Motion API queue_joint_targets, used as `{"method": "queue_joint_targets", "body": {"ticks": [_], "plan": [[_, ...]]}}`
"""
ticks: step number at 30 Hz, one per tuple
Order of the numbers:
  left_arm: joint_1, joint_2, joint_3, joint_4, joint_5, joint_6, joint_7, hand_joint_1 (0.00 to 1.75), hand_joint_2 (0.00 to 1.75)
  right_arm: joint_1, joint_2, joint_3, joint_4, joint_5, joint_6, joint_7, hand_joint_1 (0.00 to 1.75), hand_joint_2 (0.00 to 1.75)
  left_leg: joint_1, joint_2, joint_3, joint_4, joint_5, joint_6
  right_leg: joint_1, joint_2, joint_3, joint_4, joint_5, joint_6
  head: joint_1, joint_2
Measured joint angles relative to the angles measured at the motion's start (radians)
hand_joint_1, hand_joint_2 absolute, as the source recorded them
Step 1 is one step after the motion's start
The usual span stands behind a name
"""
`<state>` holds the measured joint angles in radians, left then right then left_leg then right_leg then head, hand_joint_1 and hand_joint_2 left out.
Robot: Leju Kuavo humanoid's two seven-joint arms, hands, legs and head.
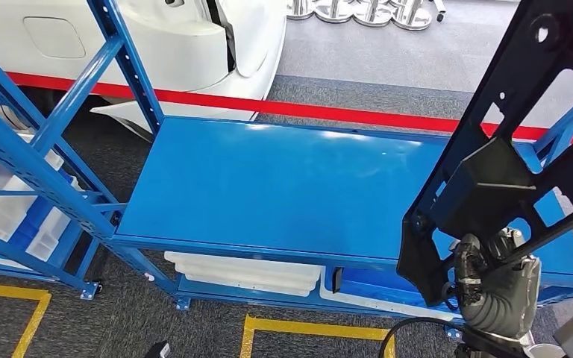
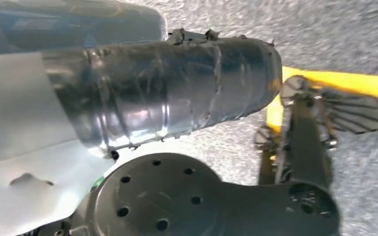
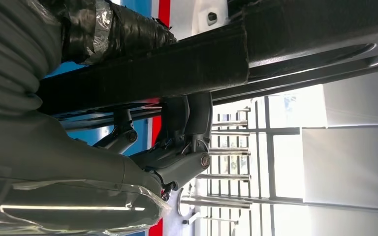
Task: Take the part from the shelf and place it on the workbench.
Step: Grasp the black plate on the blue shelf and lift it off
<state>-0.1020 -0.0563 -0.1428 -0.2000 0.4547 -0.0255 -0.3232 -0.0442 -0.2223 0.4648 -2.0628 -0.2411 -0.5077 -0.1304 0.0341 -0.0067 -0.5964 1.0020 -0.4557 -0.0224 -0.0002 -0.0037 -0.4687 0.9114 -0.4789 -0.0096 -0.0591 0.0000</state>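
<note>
A: Item one, largest first?

B: The shelf (image 1: 268, 186), blue steel, its upper deck broad and bare in my head view. White trays (image 1: 246, 272) sit on the deck beneath it. Grey carpet (image 1: 119, 321) with yellow floor tape (image 1: 254, 328) below, a red line (image 1: 328, 112) beyond.

A: Item two?

B: The part (image 1: 492, 142), a long black perforated metal frame. It stands tilted at the shelf's right end, rising from near my hand to the top corner of the head view. It looks lifted off the deck, though I cannot tell whether its lower end touches the shelf edge.

A: Item three?

B: My right hand (image 1: 485, 257), fingers wrapped round the part's lower bar. The right wrist view shows them closed beneath that black bar, thumb alongside.

A: And the left hand?

B: Left hand (image 2: 300, 142) hangs over carpet and yellow tape; whether it is open or closed I cannot tell. It holds nothing I can see.

A: Step in hand?

B: I judge the pick made, the carry pending. Next calls for drawing the long part out past the blue uprights (image 1: 130, 67), then turning toward the worktop.
</note>
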Motion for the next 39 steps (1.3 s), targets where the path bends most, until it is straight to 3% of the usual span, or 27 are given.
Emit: {"method": "queue_joint_targets", "body": {"ticks": [1,3,4,5,6,7,9,11,14,15,16,18,19,20,21,22,24,26,29,30,32,34,35,36,37,39], "plan": [[0.001,0.001,0.000,0.000,0.000,0.000,0.000,0.00,0.00,0.000,0.000,0.000,0.000,0.000,0.000,0.000,1.75,1.75,-0.002,-0.001,-0.014,0.033,-0.028,-0.001,-0.003,-0.003,0.001,-0.011,0.008,-0.004,-0.002,0.000],[0.003,0.008,0.000,0.000,0.000,0.000,0.000,0.00,0.00,0.000,-0.001,0.000,0.002,0.000,0.000,0.000,1.75,1.75,-0.004,0.000,-0.059,0.151,-0.103,-0.001,-0.003,-0.005,-0.007,-0.010,0.015,-0.009,-0.006,0.000],[0.003,0.012,0.000,0.000,0.000,-0.001,0.000,0.00,0.00,0.001,-0.001,0.001,0.003,0.000,0.000,0.000,1.75,1.75,-0.004,0.000,-0.079,0.211,-0.129,-0.002,-0.002,-0.006,-0.013,-0.005,0.016,-0.010,-0.007,0.000],[0.003,0.016,0.000,0.000,0.000,-0.001,0.000,0.00,0.00,0.001,-0.001,0.001,0.004,0.000,0.000,0.000,1.75,1.75,-0.005,0.000,-0.085,0.245,-0.136,-0.003,-0.002,-0.007,-0.021,0.001,0.017,-0.010,-0.007,0.000],[0.003,0.020,0.000,0.000,0.000,-0.001,0.000,0.00,0.00,0.002,-0.001,0.001,0.004,0.000,0.000,0.000,1.75,1.75,-0.005,0.001,-0.075,0.244,-0.124,-0.004,-0.002,-0.007,-0.029,0.009,0.018,-0.010,-0.007,0.000],[0.003,0.022,-0.001,0.000,0.000,-0.002,0.000,0.00,0.00,0.002,-0.001,0.002,0.005,0.000,0.000,0.000,1.75,1.75,-0.004,0.001,-0.046,0.207,-0.099,-0.005,-0.002,-0.007,-0.038,0.019,0.018,-0.009,-0.007,0.000],[0.001,0.026,-0.001,0.000,0.001,-0.002,-0.002,0.00,0.00,0.002,-0.001,0.001,0.005,0.000,0.000,0.000,1.75,1.75,-0.004,0.002,0.032,0.090,-0.061,-0.006,-0.002,-0.005,-0.058,0.043,0.015,-0.003,-0.008,0.000],[-0.002,0.028,-0.001,0.000,0.001,-0.003,-0.003,0.00,0.00,0.001,-0.001,0.001,0.006,0.000,0.000,0.000,1.75,1.75,-0.005,0.000,0.068,0.025,-0.058,0.002,0.001,-0.003,-0.075,0.068,0.012,0.007,-0.008,0.000],[-0.002,0.027,-0.001,0.000,0.001,-0.003,-0.003,0.00,0.00,0.001,-0.001,0.001,0.006,0.002,0.000,0.000,1.75,1.75,-0.005,-0.001,0.057,0.018,-0.055,0.024,0.000,-0.001,-0.090,0.085,0.014,0.020,-0.008,0.000],[-0.001,0.025,-0.001,0.000,0.001,-0.003,-0.004,0.00,0.00,0.001,-0.001,0.000,0.006,0.002,0.000,0.000,1.75,1.75,-0.004,0.000,0.053,0.017,-0.050,0.032,-0.001,0.000,-0.099,0.102,0.000,0.025,-0.006,0.000],[-0.001,0.021,0.000,0.000,0.001,-0.003,-0.004,0.00,0.00,0.002,-0.002,0.000,0.006,0.002,0.000,0.000,1.75,1.75,-0.002,0.001,0.047,0.016,-0.044,0.038,-0.003,0.000,-0.116,0.140,-0.028,0.031,-0.004,0.000],[-0.001,0.011,0.000,0.000,0.001,-0.002,-0.004,0.00,0.00,0.002,-0.002,0.000,0.006,0.002,0.000,0.000,1.75,1.75,-0.003,0.001,0.032,0.016,-0.033,0.046,-0.007,0.001,-0.167,0.267,-0.104,0.041,-0.001,0.000],[-0.001,0.007,0.000,0.000,0.001,-0.002,-0.004,0.00,0.00,0.002,-0.002,0.000,0.006,0.002,0.000,0.000,1.75,1.75,-0.004,0.001,0.024,0.016,-0.027,0.047,-0.009,0.001,-0.189,0.327,-0.133,0.044,-0.001,0.000],[0.000,0.004,0.000,0.000,0.001,-0.001,-0.004,0.00,0.00,0.003,-0.002,0.000,0.007,0.002,0.000,0.000,1.75,1.75,-0.006,0.001,0.018,0.016,-0.022,0.047,-0.010,0.001,-0.198,0.360,-0.144,0.044,-0.001,0.000],[0.000,0.001,0.000,0.000,0.001,-0.001,-0.005,0.00,0.00,0.003,-0.002,0.000,0.007,0.002,0.000,0.000,1.75,1.75,-0.007,0.001,0.012,0.016,-0.017,0.047,-0.010,0.001,-0.188,0.355,-0.135,0.041,-0.001,0.000],[0.000,0.000,0.000,0.000,0.001,0.000,-0.005,0.00,0.00,0.003,-0.002,0.000,0.007,0.002,0.000,0.000,1.75,1.75,-0.009,0.000,0.007,0.016,-0.012,0.047,-0.009,0.001,-0.161,0.314,-0.113,0.035,-0.001,0.000],[0.000,-0.001,0.000,0.000,0.001,0.000,-0.005,0.00,0.00,0.001,-0.002,0.000,0.007,0.002,0.000,0.000,1.75,1.75,-0.013,0.000,0.002,0.014,-0.003,0.044,-0.003,0.000,-0.072,0.163,-0.058,0.012,-0.002,0.000],[0.000,-0.003,0.000,0.000,0.001,0.000,-0.005,0.00,0.00,-0.001,-0.002,0.000,0.006,0.002,0.000,-0.001,1.75,1.75,-0.012,0.000,-0.002,0.008,0.008,0.034,0.007,-0.004,-0.018,0.060,-0.030,-0.007,-0.002,0.000],[0.000,-0.007,0.000,0.000,0.001,-0.002,-0.006,0.00,0.00,-0.001,-0.002,0.000,0.006,0.005,0.000,-0.002,1.75,1.75,-0.007,0.004,-0.005,0.000,0.022,0.014,0.012,-0.007,-0.017,0.030,-0.010,-0.014,0.000,0.000],[0.000,-0.007,0.000,0.000,0.001,-0.002,-0.006,0.00,0.00,0.000,-0.001,0.000,0.006,0.008,0.000,-0.002,1.75,1.75,-0.008,0.005,-0.009,0.007,0.012,0.010,0.010,-0.008,-0.015,0.017,0.001,-0.013,0.000,0.000],[0.001,-0.005,0.000,0.000,0.002,-0.003,-0.007,0.00,0.00,0.000,-0.001,0.000,0.006,0.013,-0.001,-0.003,1.75,1.75,-0.010,0.004,-0.040,0.083,-0.050,0.006,0.004,-0.010,-0.017,-0.004,0.022,-0.014,-0.003,0.000],[0.003,0.001,-0.001,0.000,0.002,-0.003,-0.008,0.00,0.00,0.002,-0.001,-0.001,0.007,0.017,-0.002,-0.005,1.75,1.75,-0.012,0.004,-0.083,0.208,-0.129,0.003,0.004,-0.011,-0.030,-0.003,0.032,-0.016,-0.005,0.000],[0.004,0.005,-0.001,0.000,0.002,-0.003,-0.008,0.00,0.00,0.004,-0.001,-0.001,0.007,0.018,-0.003,-0.005,1.75,1.75,-0.012,0.005,-0.091,0.248,-0.147,0.000,0.005,-0.011,-0.038,0.001,0.034,-0.015,-0.006,0.000],[0.005,0.009,-0.001,0.000,0.002,-0.003,-0.008,0.00,0.00,0.005,-0.001,-0.001,0.007,0.019,-0.003,-0.005,1.75,1.75,-0.011,0.005,-0.083,0.256,-0.148,-0.002,0.004,-0.011,-0.047,0.007,0.037,-0.015,-0.006,0.000],[0.005,0.012,-0.001,0.000,0.002,-0.003,-0.008,0.00,0.00,0.006,-0.001,-0.001,0.007,0.019,-0.003,-0.005,1.75,1.75,-0.011,0.005,-0.056,0.226,-0.131,-0.004,0.003,-0.011,-0.056,0.015,0.038,-0.014,-0.006,0.000],[0.003,0.016,-0.001,0.000,0.002,-0.003,-0.010,0.00,0.00,0.006,-0.001,-0.001,0.007,0.020,-0.003,-0.004,1.75,1.75,-0.009,0.005,0.029,0.100,-0.087,-0.008,0.001,-0.010,-0.077,0.041,0.035,-0.007,-0.006,0.000]]}}
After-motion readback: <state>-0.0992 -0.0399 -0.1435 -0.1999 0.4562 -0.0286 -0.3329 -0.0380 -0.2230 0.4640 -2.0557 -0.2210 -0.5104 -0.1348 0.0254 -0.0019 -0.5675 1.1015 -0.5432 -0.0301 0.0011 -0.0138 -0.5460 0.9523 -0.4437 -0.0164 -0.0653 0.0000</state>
